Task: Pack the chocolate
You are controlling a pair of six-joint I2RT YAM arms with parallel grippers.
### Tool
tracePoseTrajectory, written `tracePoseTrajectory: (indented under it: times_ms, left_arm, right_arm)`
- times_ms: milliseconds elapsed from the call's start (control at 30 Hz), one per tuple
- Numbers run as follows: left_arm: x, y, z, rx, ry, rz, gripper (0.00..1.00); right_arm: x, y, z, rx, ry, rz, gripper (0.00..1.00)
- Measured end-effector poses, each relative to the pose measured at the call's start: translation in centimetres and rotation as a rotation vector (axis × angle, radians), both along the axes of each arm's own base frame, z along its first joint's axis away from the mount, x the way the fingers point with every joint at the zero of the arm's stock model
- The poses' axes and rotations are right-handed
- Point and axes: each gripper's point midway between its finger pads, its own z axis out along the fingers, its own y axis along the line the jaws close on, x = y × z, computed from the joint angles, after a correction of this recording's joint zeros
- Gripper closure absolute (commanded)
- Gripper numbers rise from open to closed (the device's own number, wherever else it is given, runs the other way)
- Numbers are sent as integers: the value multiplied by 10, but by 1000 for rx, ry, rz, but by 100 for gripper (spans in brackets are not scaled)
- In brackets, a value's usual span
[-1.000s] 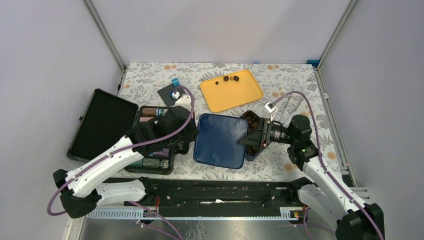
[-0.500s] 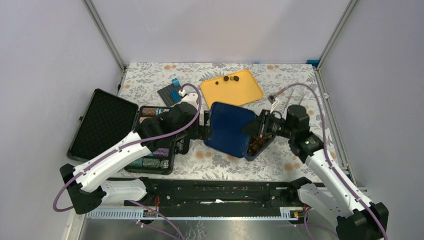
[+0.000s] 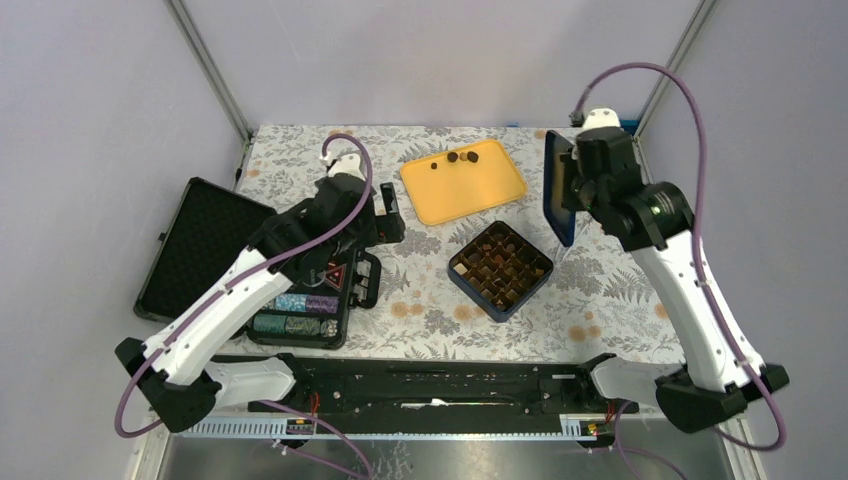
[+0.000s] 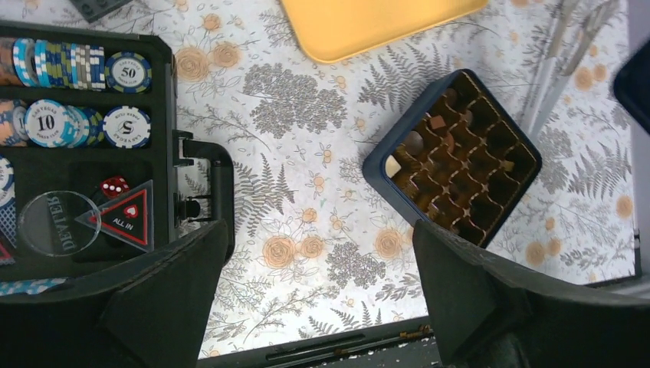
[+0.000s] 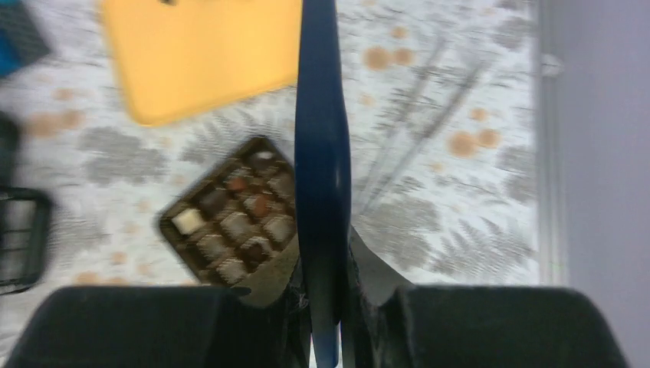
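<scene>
The dark blue box sits uncovered mid-table, its grid of cells holding chocolate, among it one pale cream piece. Four loose chocolate pieces lie on the yellow tray behind it. My right gripper is shut on the box's blue lid. It holds the lid on edge, high up at the back right. My left gripper hangs open and empty over bare cloth, left of the box and beside the chip case.
An open black case with poker chips, dice and a clear disc lies on the left, its foam-lined lid flat beside it. A thin silvery tool lies right of the box. Frame posts stand at the back corners.
The right gripper closed on the lid and lifted it off the box to the back right, turning it on edge. The left gripper let the lid go, opened wide and moved a little towards the back.
</scene>
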Motion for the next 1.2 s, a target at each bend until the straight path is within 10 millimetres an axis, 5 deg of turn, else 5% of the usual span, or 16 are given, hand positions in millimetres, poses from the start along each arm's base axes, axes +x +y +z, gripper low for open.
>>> tracePoseTrajectory:
  times_ms: [167, 400, 767, 967, 1200]
  left_arm:
    - [17, -1, -25, 16, 84, 42, 1]
    - [25, 14, -48, 14, 159, 79, 1]
    - [13, 57, -50, -11, 122, 139, 1]
    - [10, 62, -62, -2, 148, 127, 1]
    - [15, 67, -62, -9, 142, 136, 1]
  right_arm:
    - [11, -5, -10, -353, 83, -88, 100]
    - [22, 22, -77, -768, 258, -20, 100]
    - [4, 55, -109, -962, 302, 94, 100]
    - [-1, 73, -132, -1029, 341, 127, 100]
    - [-6, 81, -135, -1015, 342, 145, 100]
